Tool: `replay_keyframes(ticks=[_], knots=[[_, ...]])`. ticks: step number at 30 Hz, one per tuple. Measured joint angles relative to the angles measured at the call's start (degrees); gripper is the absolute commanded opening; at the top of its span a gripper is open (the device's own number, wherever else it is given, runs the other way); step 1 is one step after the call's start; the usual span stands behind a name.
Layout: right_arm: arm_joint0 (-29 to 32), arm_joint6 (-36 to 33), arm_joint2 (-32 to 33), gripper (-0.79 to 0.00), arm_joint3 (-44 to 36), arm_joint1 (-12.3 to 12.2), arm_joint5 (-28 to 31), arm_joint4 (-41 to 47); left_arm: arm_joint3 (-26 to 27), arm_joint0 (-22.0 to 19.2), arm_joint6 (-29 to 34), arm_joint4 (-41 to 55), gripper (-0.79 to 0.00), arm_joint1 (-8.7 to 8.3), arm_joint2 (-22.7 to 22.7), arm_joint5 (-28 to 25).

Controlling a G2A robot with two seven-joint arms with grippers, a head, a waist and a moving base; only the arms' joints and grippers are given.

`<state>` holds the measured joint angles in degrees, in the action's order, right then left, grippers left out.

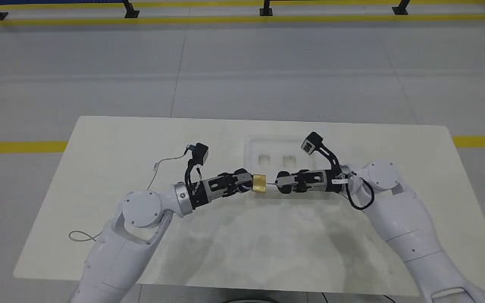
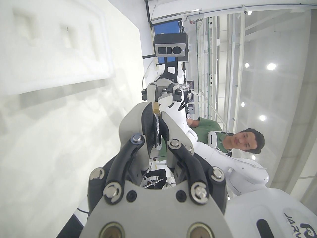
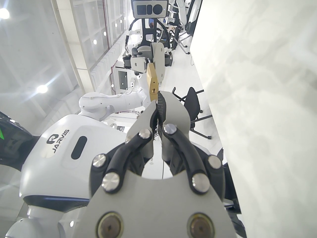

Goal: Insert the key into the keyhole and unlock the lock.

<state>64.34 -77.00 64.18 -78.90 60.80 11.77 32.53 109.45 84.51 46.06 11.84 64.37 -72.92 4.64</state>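
- Top view: left gripper (image 1: 249,182), jaws clamped on the lock (image 1: 259,183), holds it over mid-table, keyhole (image 3: 153,91) facing right.
- Right gripper (image 1: 277,183), nearer the keyhole, sits just right, jaws pressed together, likely on the hidden key.

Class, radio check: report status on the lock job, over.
Left gripper shut on lock, held above table. Right gripper shut, tips at the keyhole. Key likely between them.
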Motion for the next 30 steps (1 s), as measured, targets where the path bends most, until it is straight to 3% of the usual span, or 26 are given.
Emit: replay_keyframes(ticks=[30], knots=[[-0.36,-2.18,-0.78,-0.785,3.33,0.44,3.86,3.55,0.03,0.17,-1.43,1.42,-0.785,-0.16,0.14,-0.37]])
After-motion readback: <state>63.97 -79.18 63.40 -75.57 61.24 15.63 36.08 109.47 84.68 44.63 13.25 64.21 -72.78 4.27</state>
